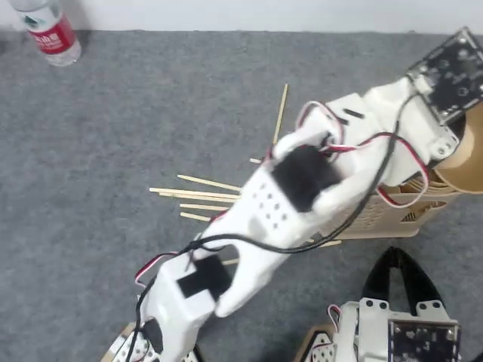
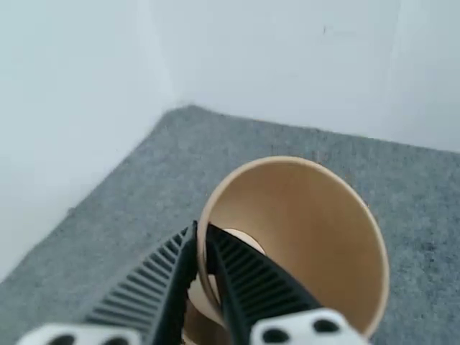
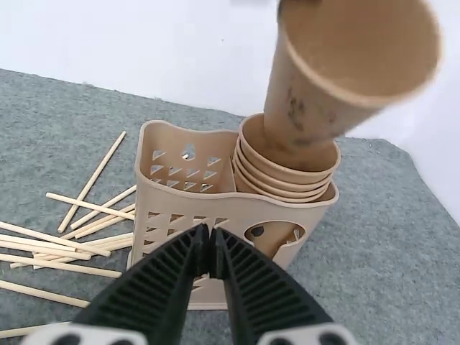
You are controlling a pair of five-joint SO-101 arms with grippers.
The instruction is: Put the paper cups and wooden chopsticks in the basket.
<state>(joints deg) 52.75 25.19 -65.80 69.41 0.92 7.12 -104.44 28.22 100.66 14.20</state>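
The basket holds stacked cups; the left gripper pinches another cup tilted over them. Beside the basket lie chopsticks, the right gripper closed before it.

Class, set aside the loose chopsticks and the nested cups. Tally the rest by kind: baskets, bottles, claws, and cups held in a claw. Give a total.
Basket: 1
Bottle: 1
Claws: 2, the left claw and the right claw
Held cup: 1, in the left claw
Total: 5
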